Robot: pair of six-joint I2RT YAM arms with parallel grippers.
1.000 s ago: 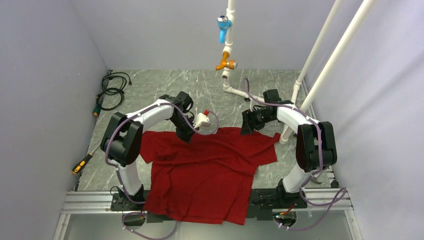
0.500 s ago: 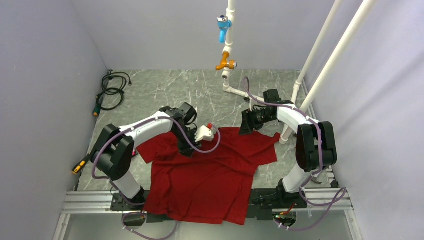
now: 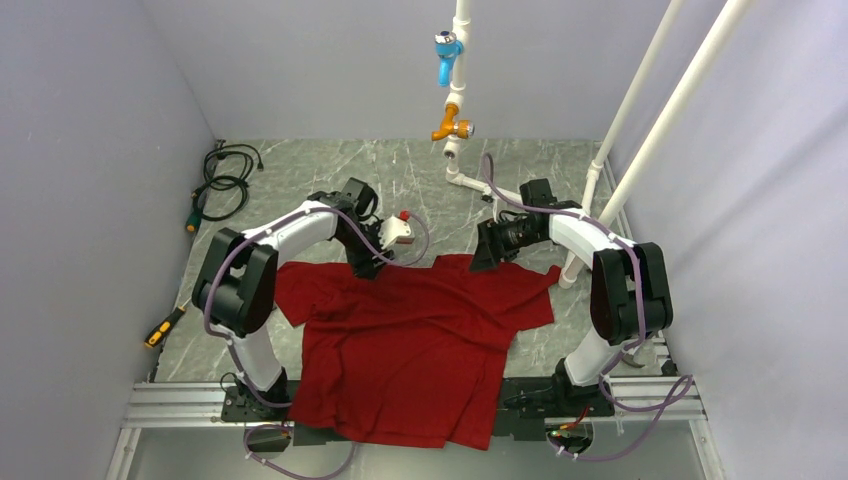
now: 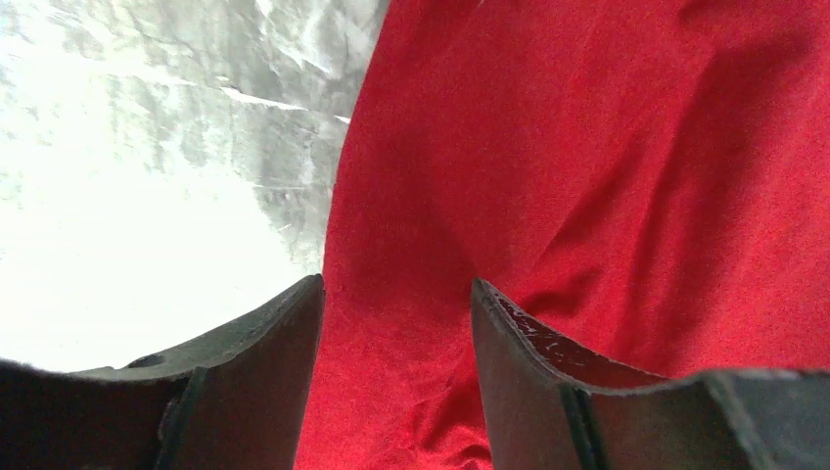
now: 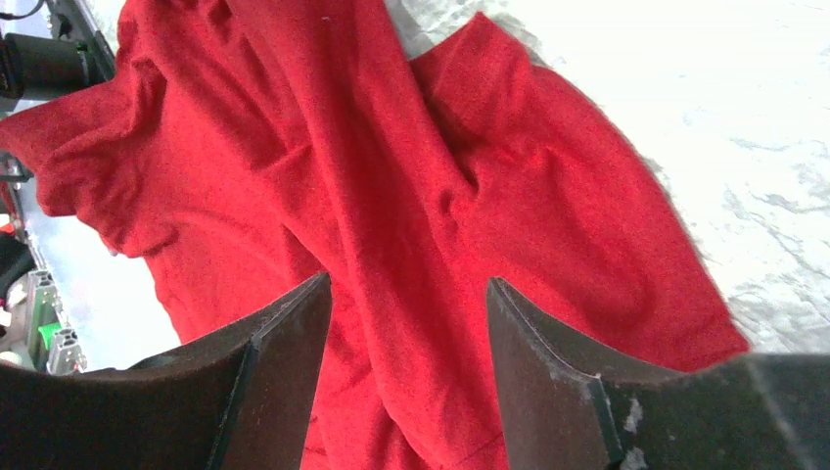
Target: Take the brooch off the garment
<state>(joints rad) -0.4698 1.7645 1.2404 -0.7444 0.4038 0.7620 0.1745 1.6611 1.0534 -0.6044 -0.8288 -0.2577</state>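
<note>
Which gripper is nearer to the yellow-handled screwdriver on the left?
Left. The left gripper stands over the far edge of the red T-shirt, right of the screwdriver; the right gripper is farther right.

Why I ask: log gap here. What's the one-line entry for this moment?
left hand: open, straddling garment edge | right hand: open, over garment | brooch: not seen

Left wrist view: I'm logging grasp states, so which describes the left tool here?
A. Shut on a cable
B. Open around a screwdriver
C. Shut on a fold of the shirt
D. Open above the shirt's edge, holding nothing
D: the left tool has its fingers apart, and the gap shows only the red T-shirt lying beside the marble table, with nothing pinched.
</note>
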